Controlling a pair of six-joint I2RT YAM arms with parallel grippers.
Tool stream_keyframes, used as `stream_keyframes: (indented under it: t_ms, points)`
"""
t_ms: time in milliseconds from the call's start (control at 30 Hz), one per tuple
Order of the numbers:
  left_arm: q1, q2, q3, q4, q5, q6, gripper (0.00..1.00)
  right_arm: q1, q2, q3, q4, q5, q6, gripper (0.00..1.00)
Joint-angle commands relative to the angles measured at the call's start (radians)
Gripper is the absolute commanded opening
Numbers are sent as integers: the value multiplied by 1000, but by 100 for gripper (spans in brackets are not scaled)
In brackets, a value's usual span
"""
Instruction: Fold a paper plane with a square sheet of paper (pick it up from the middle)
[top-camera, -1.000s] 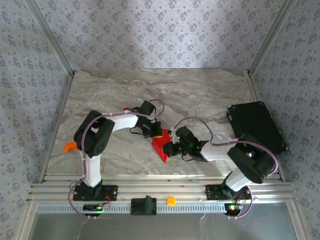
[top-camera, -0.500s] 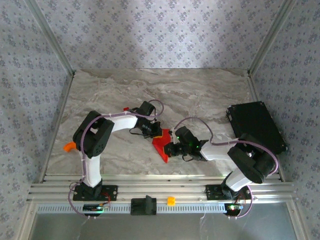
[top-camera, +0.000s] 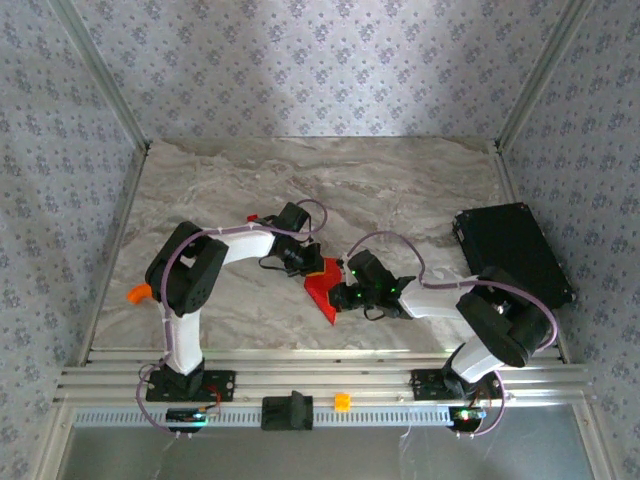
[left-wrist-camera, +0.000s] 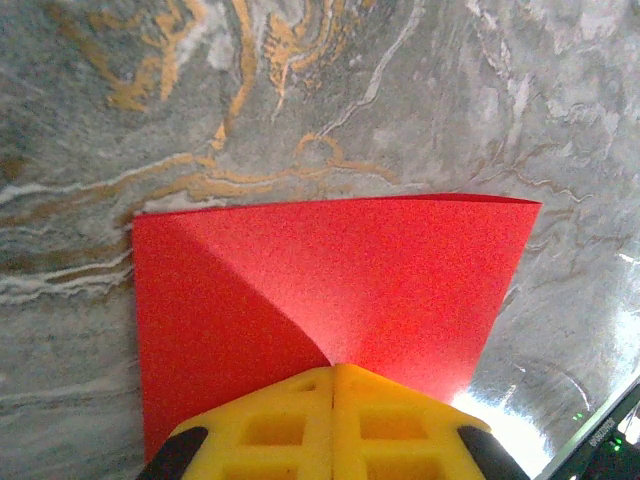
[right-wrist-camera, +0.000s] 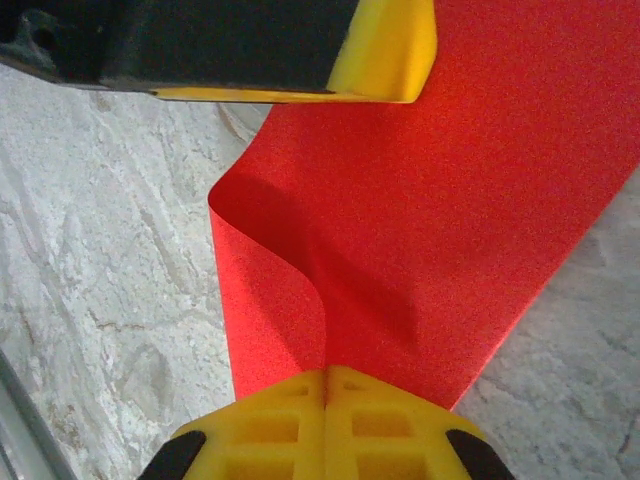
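The square sheet of paper is bright red and lies bent near the middle of the marble table. My left gripper comes at it from the far left side. In the left wrist view that gripper is shut on the near edge of the sheet, which fans out ahead with a diagonal fold shadow. My right gripper holds the opposite side. Its yellow jaws are shut on the sheet, which curls up in a loop at the left. The paper plane is out of view.
A black box lies at the right edge of the table. An orange piece sits by the left arm's base and a tiny red block behind its forearm. A yellow bit and a black block sit on the front rail.
The right wrist has crept a little to the left, toward the left gripper, bending the sheet slightly more. Both grippers stay shut on the paper.
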Motion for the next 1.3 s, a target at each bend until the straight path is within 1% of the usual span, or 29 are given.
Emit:
stream_keyframes:
  t_ms: [0, 867, 1267]
  points:
    - [-8, -3, -27, -48, -46, -9, 7, -6, -4, 24, -44, 28, -17, 3]
    - [-11, -2, -36, -34, -44, -17, 7, -4, -3, 43, -87, 64, -29, 3]
    - [-11, -1, -37, -32, -43, -16, 7, -4, 1, 48, -99, 54, -29, 3]
